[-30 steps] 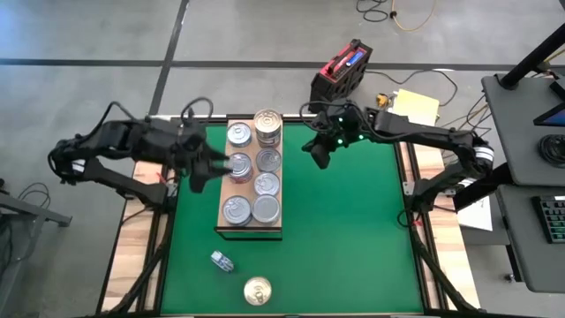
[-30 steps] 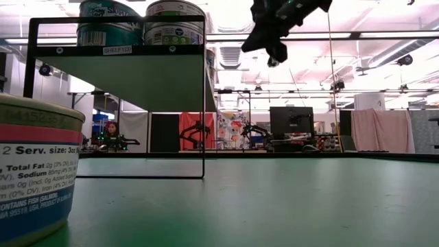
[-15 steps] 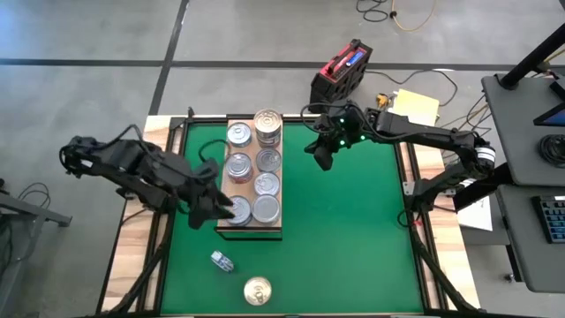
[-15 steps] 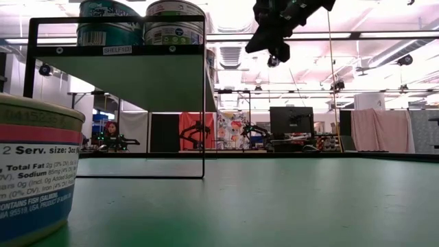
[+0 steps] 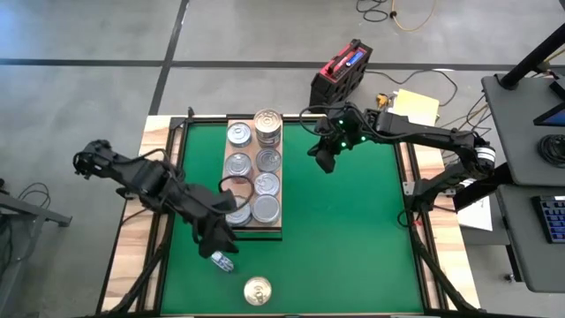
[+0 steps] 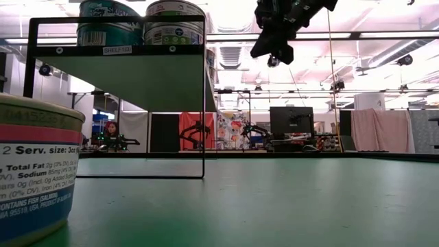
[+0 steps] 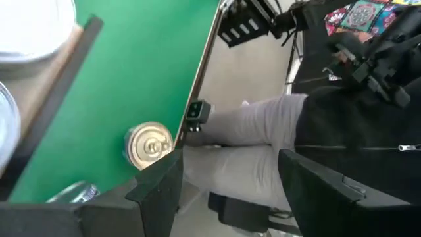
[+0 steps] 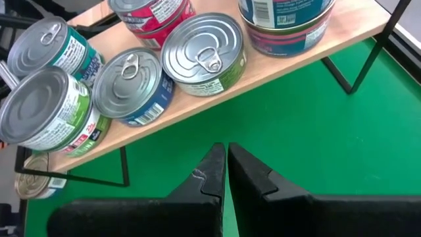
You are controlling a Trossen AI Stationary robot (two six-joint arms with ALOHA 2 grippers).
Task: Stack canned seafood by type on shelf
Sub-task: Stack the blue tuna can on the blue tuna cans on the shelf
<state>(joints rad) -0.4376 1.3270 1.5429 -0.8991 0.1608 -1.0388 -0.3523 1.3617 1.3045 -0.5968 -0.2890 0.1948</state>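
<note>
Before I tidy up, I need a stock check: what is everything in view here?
shelf: one, light wood, on the left half of the green mat.
tins on shelf: seven lids showing from above, silver, in two rows; the far right stack stands taller.
loose tins: two, on the mat past the shelf's near end; the gold-lidded tin is upright, the other tin lies on its side.
box: one, red and black, on the floor beyond the table.
left tool: open, empty, above the tin on its side.
right tool: shut, empty, raised beside the shelf's far end.
</note>
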